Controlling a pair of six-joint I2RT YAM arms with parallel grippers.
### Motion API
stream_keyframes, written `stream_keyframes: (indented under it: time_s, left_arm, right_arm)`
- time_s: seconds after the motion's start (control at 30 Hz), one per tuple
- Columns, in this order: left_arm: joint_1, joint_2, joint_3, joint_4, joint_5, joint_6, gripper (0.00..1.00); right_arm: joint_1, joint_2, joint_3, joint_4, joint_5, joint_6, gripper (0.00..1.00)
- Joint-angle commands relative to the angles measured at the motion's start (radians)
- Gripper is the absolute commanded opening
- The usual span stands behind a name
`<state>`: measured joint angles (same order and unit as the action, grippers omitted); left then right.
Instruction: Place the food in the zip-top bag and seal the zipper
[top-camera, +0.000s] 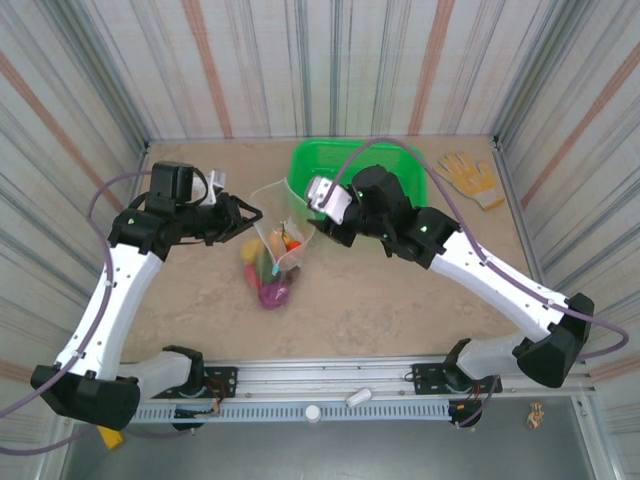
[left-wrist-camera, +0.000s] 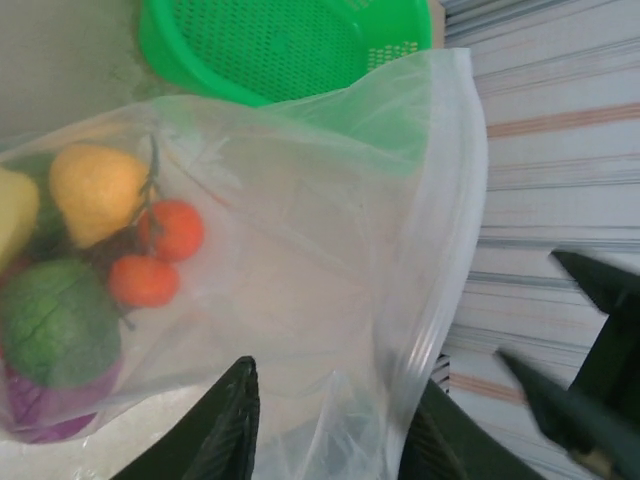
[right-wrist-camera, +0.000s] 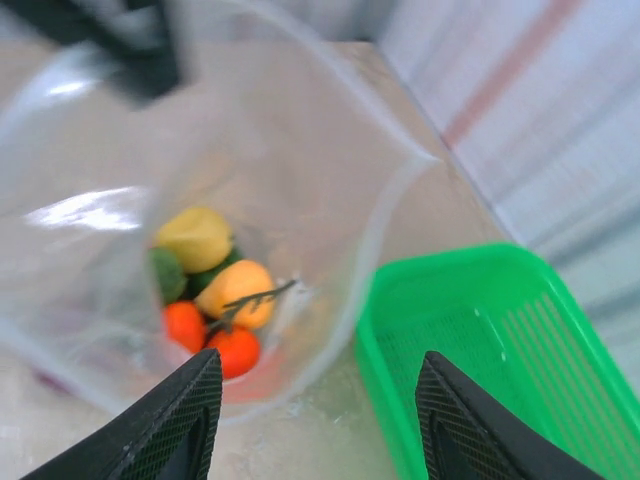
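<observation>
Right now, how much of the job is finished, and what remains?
Done: the food that shows lies inside the bag. In hand: the left gripper is open with the bag's edge between its fingers, and the right gripper is open, facing the bag's mouth. Left: the zipper looks unsealed, since the mouth gapes, so it probably needs closing.

Green mesh tray (top-camera: 305, 165) at back of table (top-camera: 380, 300); yellow glove (top-camera: 468, 178) right of it.

Overhead camera plus two wrist cameras.
Both wrist views face the zip-top bag (left-wrist-camera: 330, 230) closely from opposite sides; all three share the green tray (right-wrist-camera: 480, 345).
</observation>
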<state>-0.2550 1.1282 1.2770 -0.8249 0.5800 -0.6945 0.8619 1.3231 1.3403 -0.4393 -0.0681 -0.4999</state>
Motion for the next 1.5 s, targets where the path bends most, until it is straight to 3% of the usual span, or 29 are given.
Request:
stream_keyframes:
  time_s: [0.0,0.17,0.33,0.43,0.5,0.6,0.63,0.73,0.87,1.07,1.3,1.47]
  left_arm:
    - [-0.007,-0.043,-0.007,0.069,0.016,0.093,0.48]
    - [-0.049,-0.091,0.009,0.067,-0.057,0.171,0.55]
    - [-0.135,-0.121,0.053,0.039,-0.176,0.299,0.54]
    - [-0.177,-0.129,0.121,-0.025,-0.331,0.406,0.53]
    - [-0.186,-0.161,0.124,-0.022,-0.435,0.450,0.54]
    - [-0.182,-0.223,0.101,0.007,-0.559,0.438,0.77]
    - [-0.181,-0.240,0.090,0.021,-0.586,0.416,0.83]
    - [-0.180,-0.237,0.105,0.021,-0.561,0.454,0.87]
    - [-0.180,-0.208,0.138,0.001,-0.554,0.478,0.86]
    - [-0.194,-0.195,0.190,-0.006,-0.519,0.549,0.80]
    - [-0.203,-0.171,0.223,0.016,-0.482,0.558,0.79]
    - [-0.210,-0.166,0.145,0.105,-0.403,0.567,0.79]
  right_arm:
    - [0.043,-0.008,-0.026,-0.115,-0.076,-0.356,0.56]
    - [0.073,0.061,0.037,-0.212,-0.118,-0.429,0.57]
    - [0.106,0.132,0.070,-0.189,-0.123,-0.446,0.56]
    - [0.134,0.194,0.134,-0.229,-0.111,-0.450,0.53]
    - [0.140,0.232,0.177,-0.243,-0.103,-0.443,0.40]
    - [0.137,0.267,0.233,-0.267,-0.115,-0.417,0.12]
    - [0.132,0.274,0.259,-0.274,-0.125,-0.389,0.07]
    - [0.107,0.293,0.352,-0.292,-0.189,-0.243,0.00]
    - [0.068,0.318,0.486,-0.296,-0.257,0.020,0.00]
    - [0.032,0.335,0.632,-0.343,-0.319,0.260,0.00]
    - [0.009,0.354,0.768,-0.509,-0.209,0.408,0.00]
    - [0.003,0.393,0.802,-0.610,-0.108,0.477,0.00]
